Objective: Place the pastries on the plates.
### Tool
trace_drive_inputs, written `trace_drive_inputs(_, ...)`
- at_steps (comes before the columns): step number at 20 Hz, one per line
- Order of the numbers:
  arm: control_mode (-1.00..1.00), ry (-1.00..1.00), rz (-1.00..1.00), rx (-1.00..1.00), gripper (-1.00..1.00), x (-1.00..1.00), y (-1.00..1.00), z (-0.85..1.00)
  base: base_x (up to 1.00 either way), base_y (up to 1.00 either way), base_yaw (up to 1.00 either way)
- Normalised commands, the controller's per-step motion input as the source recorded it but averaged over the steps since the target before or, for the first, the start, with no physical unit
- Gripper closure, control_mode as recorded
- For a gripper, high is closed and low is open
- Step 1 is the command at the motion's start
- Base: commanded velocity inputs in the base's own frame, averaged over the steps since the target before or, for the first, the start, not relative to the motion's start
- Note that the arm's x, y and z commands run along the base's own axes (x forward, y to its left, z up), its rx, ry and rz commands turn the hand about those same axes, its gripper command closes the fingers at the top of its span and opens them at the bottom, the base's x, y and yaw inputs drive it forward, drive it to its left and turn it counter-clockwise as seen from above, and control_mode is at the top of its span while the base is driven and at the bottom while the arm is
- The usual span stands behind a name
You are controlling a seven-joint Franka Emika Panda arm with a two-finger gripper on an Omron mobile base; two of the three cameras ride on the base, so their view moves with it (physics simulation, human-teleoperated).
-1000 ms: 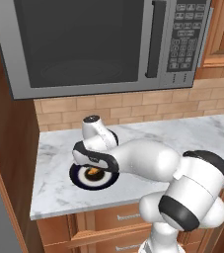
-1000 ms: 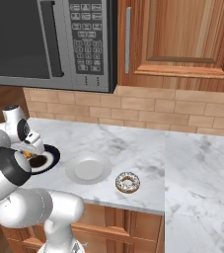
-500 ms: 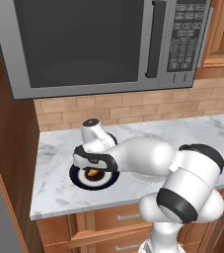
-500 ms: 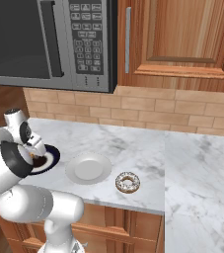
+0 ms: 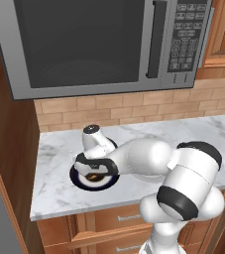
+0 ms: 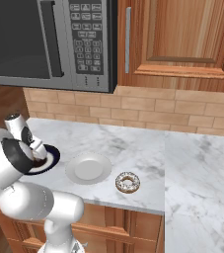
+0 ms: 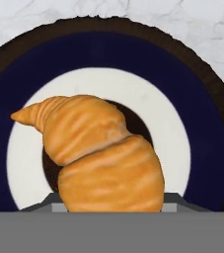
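The croissant was seen over the navy plate centre, pinched by the gripper (fingertips hidden); the doughnut lay beside the white plate.

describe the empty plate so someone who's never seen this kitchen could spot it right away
Below the microwave, look along the marble counter toward its front edge. The white-grey plate sits there between a navy plate by the robot's arm and an iced doughnut. It is plain and pale with nothing on it, while the navy plate has a white ring and a croissant.
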Motion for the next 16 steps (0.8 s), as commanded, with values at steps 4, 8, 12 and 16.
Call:
trace_drive_inputs(4, -1.0, 0.0, 0.0, 0.0, 1.0, 0.0, 0.0, -0.1, 0.0, 0.0, 0.0)
trace_drive_inputs(8, -1.0, 0.0, 0.0, 0.0, 1.0, 0.0, 0.0, -0.08, 0.0, 0.0, 0.0)
trace_drive_inputs(12, -1.0, 0.0, 0.0, 0.0, 1.0, 0.0, 0.0, -0.08, 0.0, 0.0, 0.0)
trace_drive_inputs(16, -1.0, 0.0, 0.0, 0.0, 1.0, 0.0, 0.0, -0.08, 0.0, 0.0, 0.0)
